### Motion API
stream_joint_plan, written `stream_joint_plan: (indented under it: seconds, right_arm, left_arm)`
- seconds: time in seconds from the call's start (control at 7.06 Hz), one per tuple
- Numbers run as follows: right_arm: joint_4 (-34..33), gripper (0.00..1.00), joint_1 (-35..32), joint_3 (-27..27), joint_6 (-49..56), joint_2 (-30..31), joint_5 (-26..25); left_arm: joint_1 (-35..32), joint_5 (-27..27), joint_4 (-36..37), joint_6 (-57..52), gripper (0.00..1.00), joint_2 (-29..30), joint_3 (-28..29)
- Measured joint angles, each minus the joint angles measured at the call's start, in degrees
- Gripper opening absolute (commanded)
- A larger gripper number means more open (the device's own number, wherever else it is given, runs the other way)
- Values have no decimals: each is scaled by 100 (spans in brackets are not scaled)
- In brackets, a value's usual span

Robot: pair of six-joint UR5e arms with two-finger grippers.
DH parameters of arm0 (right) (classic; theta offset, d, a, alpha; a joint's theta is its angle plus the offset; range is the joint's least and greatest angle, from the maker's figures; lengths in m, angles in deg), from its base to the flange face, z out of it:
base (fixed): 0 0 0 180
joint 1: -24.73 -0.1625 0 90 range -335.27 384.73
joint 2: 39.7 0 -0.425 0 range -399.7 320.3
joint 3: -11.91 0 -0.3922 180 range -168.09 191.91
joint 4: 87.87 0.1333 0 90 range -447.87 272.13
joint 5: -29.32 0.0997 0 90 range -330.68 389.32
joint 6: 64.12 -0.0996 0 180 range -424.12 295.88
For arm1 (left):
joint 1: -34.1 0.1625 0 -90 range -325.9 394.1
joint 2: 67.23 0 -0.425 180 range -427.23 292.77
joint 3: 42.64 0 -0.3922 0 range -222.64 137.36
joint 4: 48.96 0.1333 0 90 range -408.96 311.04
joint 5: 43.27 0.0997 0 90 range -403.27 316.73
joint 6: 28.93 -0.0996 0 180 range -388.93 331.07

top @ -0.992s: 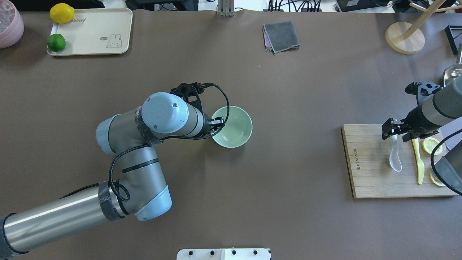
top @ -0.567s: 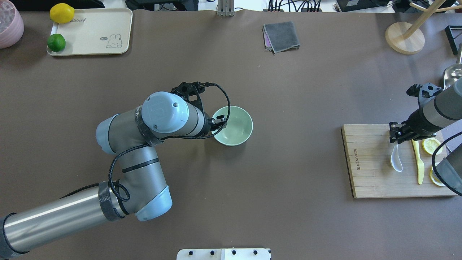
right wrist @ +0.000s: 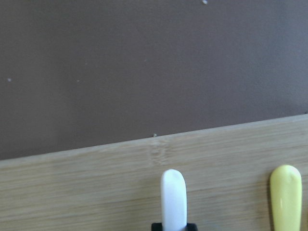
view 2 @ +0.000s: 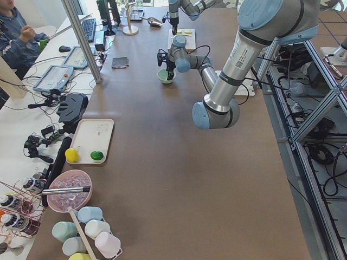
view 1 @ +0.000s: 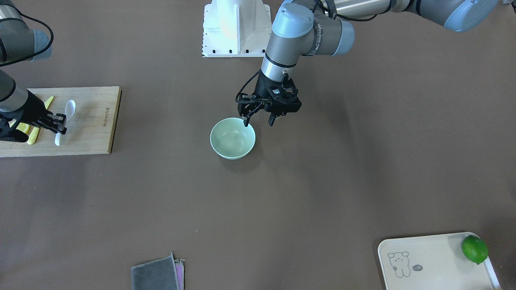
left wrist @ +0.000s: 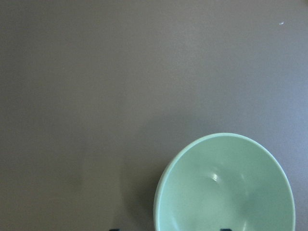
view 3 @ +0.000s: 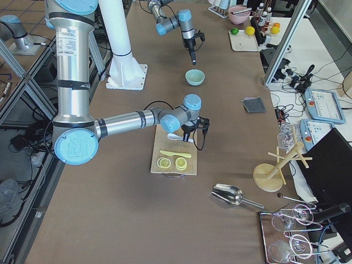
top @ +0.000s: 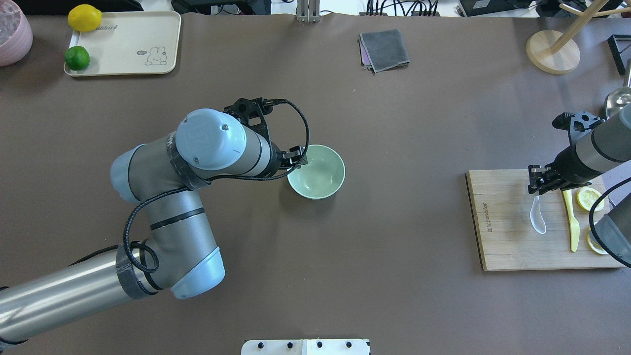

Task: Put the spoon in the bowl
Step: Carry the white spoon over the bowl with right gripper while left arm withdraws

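Brown worktop (view 1: 322, 181), front view: left hand (view 1: 260, 119) spread at the bowl (view 1: 232, 139) rim; may obstruct delivery. Overhead: right hand (top: 536, 189) pinches the spoon (top: 538, 222) handle on the board (top: 503, 236). Right wrist: grip sits near the spoon's middle, though spoon may pivot or slip.

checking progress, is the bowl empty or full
Empty: the bowl shows bare green inside; spoon is over the board.

On your brown desk (top: 394, 148) the bowl (top: 316, 171) sits near the middle, a wooden board (top: 503, 222) well apart from it. Along the far edge you have a cream tray (top: 123, 49), a grey cloth (top: 384, 50) and a wooden stand (top: 552, 52).
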Motion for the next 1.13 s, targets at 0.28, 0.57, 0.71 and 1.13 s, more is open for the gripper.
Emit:
stream_joint_plan:
  seconds: [0.28,0.57,0.71,1.13]
  right_arm:
    - [-104,0,41,-141,-15,-395,133]
    - [-629,0,323,-164,-296,-1337,60]
    - [-881,0,537,-124,-688,-1861,-66]
    - [-1255,0,1026,451,-2132,-3313,-665]
  left_arm:
    - [-466,-469,93,-731,96,-763,-723]
    - [-1101,-1053,88,-1681,97,-1693,-1267]
    - [-1467,-1415,71,-2169,97,-2047,-1379]
    - [-2305,-2108,42,-3372,97,-2680,-1386]
